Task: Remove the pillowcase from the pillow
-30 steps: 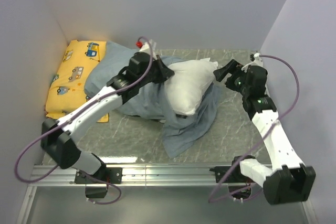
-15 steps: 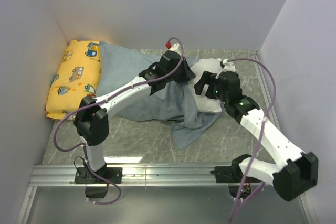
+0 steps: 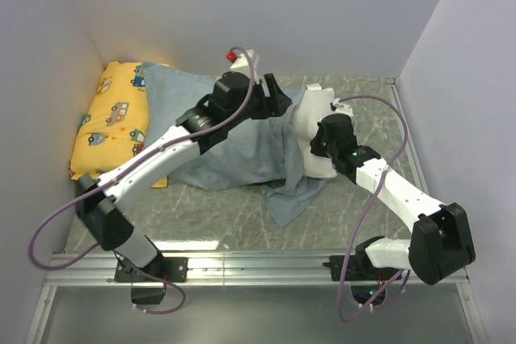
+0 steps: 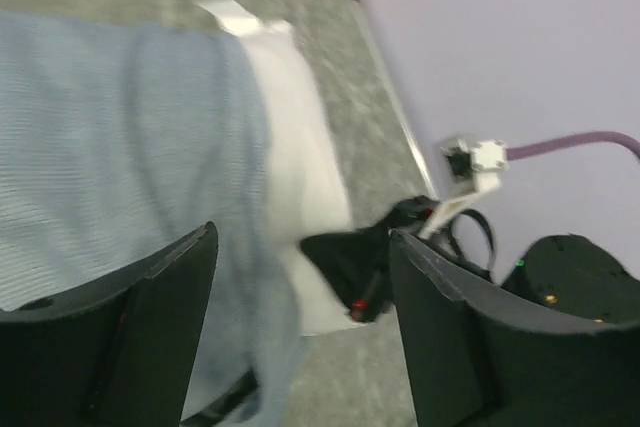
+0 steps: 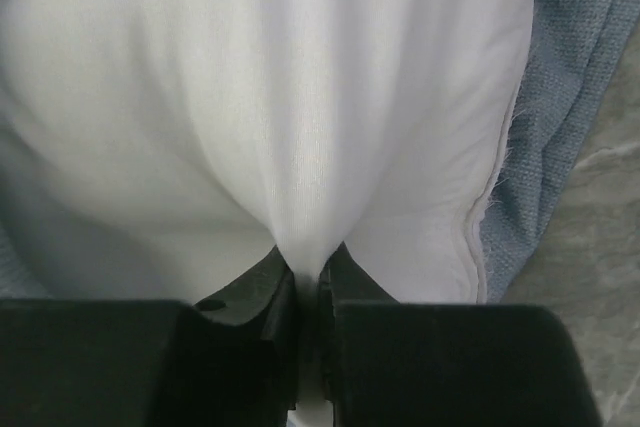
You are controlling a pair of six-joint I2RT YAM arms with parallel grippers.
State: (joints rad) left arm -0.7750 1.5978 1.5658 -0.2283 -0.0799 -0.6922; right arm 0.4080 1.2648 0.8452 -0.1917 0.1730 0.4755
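The white pillow (image 3: pixel 310 109) lies right of the table's middle, its left part under the blue-grey pillowcase (image 3: pixel 222 147). My right gripper (image 3: pixel 319 139) is shut on a pinched fold of the pillow (image 5: pixel 300 97), with the pillowcase (image 5: pixel 575 77) edging it on the right. My left gripper (image 3: pixel 274 96) hangs open above the pillowcase near the pillow's upper left, holding nothing. In the left wrist view its fingers (image 4: pixel 150 317) stand wide apart over the pillowcase (image 4: pixel 110 137) and the pillow (image 4: pixel 295 167).
A yellow cushion (image 3: pixel 113 122) printed with cartoon vehicles rests against the left wall. Walls close the grey marble table (image 3: pixel 201 207) on the left, back and right. A metal rail (image 3: pixel 258 263) runs along the near edge.
My left gripper has let go of the pillowcase and opened, pulling back a little. My right gripper has pushed into the pillow and shut on its fabric. The pillowcase now lies spread flatter.
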